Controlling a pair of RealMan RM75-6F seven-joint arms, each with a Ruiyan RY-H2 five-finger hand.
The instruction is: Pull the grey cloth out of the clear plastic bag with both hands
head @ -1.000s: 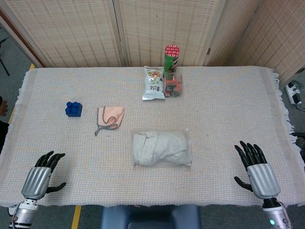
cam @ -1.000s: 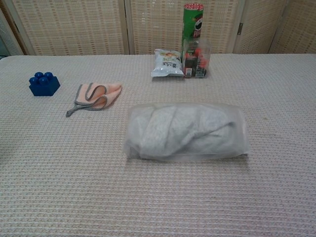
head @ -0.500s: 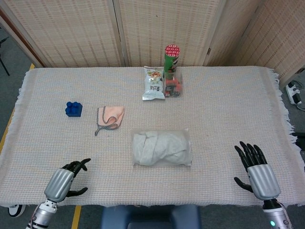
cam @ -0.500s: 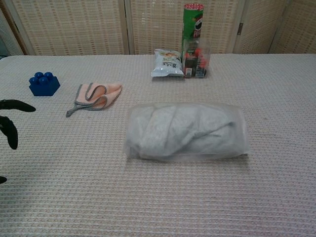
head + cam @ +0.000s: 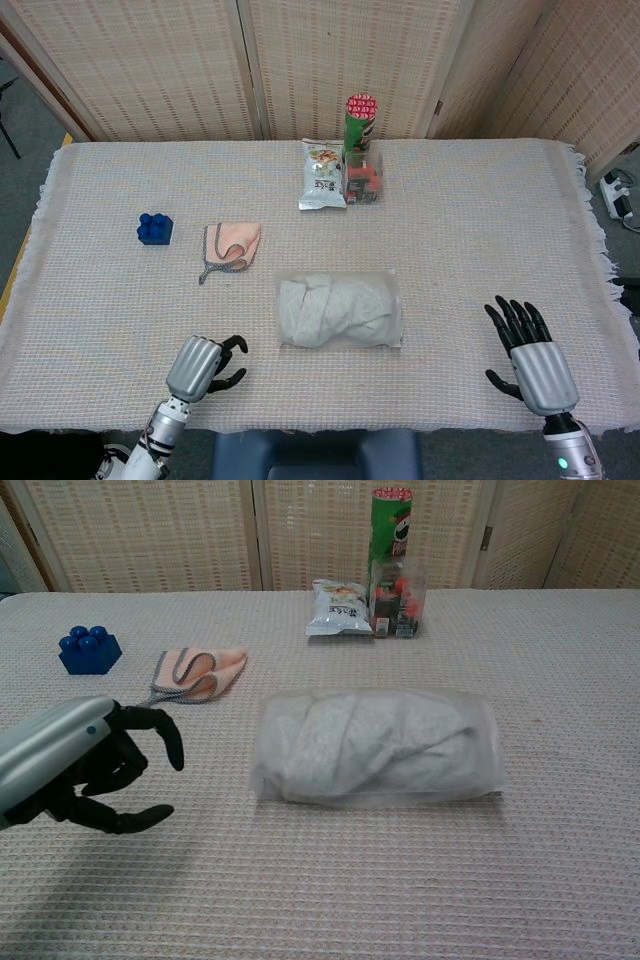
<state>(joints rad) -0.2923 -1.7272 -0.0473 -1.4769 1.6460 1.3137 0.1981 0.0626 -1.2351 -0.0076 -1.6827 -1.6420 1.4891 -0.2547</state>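
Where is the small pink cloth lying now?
In the head view, the pink cloth lies left of centre, between the blue block and the clear plastic bag.

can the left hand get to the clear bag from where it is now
Probably yes. The left hand hangs beside the clear plastic bag, fingers apart and holding nothing, with only bare tablecloth between them; the pink cloth lies farther back.

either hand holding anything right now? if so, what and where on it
Nothing is held. The left hand hangs near the clear plastic bag with fingers curled on nothing; the right hand is spread, apart from it.
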